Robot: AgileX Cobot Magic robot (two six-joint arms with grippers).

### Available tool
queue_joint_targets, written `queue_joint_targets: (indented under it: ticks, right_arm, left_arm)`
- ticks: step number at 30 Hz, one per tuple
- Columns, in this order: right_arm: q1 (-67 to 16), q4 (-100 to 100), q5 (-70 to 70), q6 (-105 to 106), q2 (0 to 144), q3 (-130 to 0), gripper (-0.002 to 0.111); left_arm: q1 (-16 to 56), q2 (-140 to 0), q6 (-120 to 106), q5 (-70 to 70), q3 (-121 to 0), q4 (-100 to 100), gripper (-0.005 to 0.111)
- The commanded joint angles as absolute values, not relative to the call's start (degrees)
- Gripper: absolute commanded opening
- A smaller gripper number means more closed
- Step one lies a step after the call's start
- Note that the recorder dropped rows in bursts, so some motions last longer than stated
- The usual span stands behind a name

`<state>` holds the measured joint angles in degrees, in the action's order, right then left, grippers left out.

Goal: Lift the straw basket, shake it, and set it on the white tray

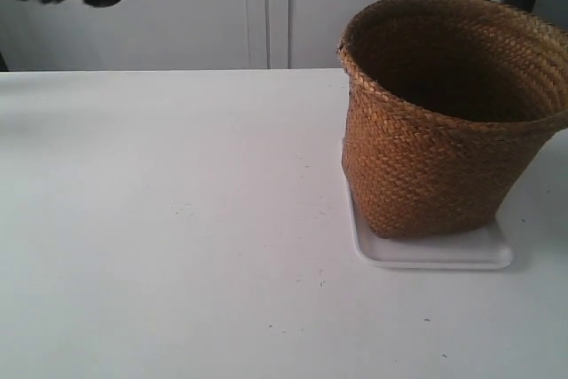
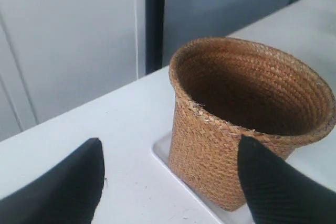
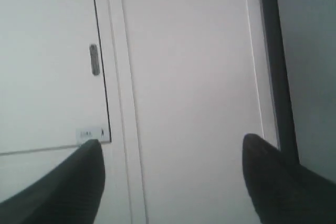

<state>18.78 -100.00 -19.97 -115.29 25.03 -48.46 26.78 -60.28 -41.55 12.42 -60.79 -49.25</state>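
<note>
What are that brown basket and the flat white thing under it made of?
The straw basket looks like woven straw or a similar plant fibre: matte, with braided strands visible throughout. The white tray is probably plastic: smooth, slightly glossy, with a rounded moulded rim.

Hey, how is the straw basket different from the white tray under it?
The straw basket is brown and woven; the white tray is smooth and plain. The basket is round and tall, tapering downward; the tray is rectangular, flat and shallow. The basket stands upright on the tray; the tray lies on the table. Both are open-topped containers.
</note>
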Motion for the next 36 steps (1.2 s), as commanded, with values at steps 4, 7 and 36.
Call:
queue_joint_targets:
  ticks: [4,7,36]
  right_arm:
    - [14.94,-99.95,-20.9,-114.69,9.57,-41.71,0.068]
    - [13.18,-99.95,-18.36,-117.3,6.66,-39.08,0.068]
    - [11.39,-99.95,-16.32,-118.26,0.0,-39.25,0.068]
  left_arm:
    - [28.58,-37.66,-46.24,-6.44,-39.52,-56.13,0.074]
    - [30.03,-29.42,-44.38,-9.52,-33.26,-54.34,0.074]
    - [33.42,-14.36,32.61,-5.76,-5.73,13.13,0.074]
